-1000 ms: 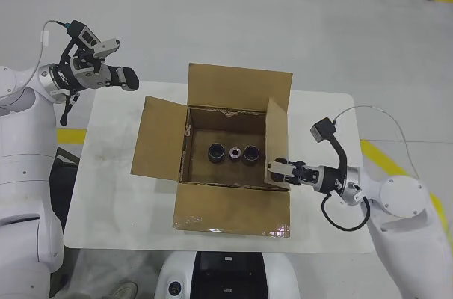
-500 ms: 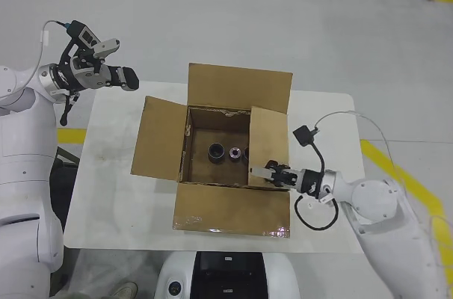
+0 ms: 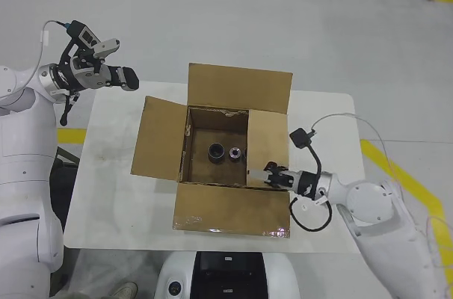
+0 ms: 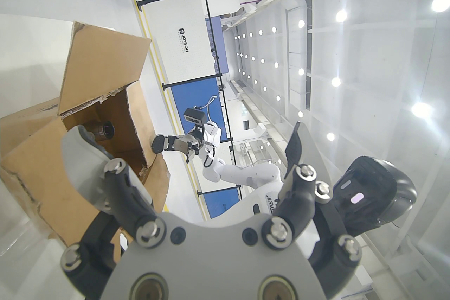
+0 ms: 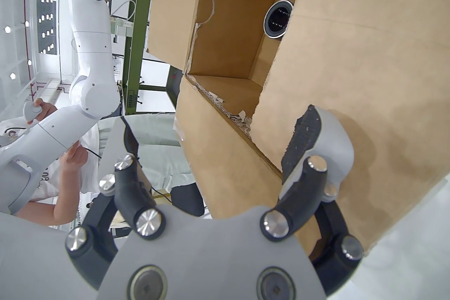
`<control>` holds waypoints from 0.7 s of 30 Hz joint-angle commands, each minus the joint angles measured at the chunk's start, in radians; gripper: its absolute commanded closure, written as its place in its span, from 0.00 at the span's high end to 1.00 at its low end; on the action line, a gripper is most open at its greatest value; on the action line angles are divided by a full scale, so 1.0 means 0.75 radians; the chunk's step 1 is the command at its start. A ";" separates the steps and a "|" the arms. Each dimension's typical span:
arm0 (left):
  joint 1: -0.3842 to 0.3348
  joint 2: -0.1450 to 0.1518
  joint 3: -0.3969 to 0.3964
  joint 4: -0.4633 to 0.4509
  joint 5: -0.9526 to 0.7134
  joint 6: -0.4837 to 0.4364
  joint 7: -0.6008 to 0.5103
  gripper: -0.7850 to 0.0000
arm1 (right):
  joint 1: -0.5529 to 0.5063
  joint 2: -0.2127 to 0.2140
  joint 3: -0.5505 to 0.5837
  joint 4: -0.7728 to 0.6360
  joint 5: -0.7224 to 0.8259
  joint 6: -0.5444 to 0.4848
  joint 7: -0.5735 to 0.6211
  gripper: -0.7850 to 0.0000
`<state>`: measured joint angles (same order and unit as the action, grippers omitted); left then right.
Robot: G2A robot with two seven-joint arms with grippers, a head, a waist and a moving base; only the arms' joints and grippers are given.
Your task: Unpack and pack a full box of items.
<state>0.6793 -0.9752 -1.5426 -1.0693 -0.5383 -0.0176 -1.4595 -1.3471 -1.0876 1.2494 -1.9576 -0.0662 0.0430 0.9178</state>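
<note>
An open cardboard box (image 3: 230,209) stands mid-table with its flaps spread. Two dark metal cylinders (image 3: 216,153) lie on its floor, and one cylinder (image 5: 278,19) shows past the flap in the right wrist view. The right flap (image 3: 267,146) leans inward over the box's right side. My right gripper (image 3: 270,172) is open at that flap's near corner; one finger (image 5: 309,136) lies on the flap's outer face and the box's front corner (image 5: 225,139) sits between the fingers. My left gripper (image 3: 128,78) hangs open and holds nothing above the table's far left corner, well away from the box (image 4: 102,69).
The white table (image 3: 107,202) has bare room to the left and right of the box. The back flap (image 3: 240,86), left flap (image 3: 161,138) and front flap (image 3: 234,213) lie spread outward.
My right gripper has moved left against the right flap, swinging it from upright to leaning over the box. It now covers the third cylinder. The left arm has stayed still.
</note>
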 commanded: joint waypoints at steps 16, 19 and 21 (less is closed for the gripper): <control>0.000 0.000 0.000 0.000 0.000 0.000 0.000 1.00 | -0.087 0.033 0.378 0.027 0.259 0.005 -0.078 1.00; 0.000 0.000 0.000 0.000 0.000 0.000 0.000 1.00 | -0.094 0.043 0.447 0.041 0.264 0.021 -0.053 1.00; 0.000 0.000 0.000 0.000 0.000 0.000 0.000 1.00 | -0.094 0.050 0.489 0.044 0.257 0.013 -0.024 1.00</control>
<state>0.6793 -0.9752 -1.5426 -1.0693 -0.5383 -0.0176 -1.4595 -1.4174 -1.0525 1.6006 -1.9254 0.1279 0.0564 0.8890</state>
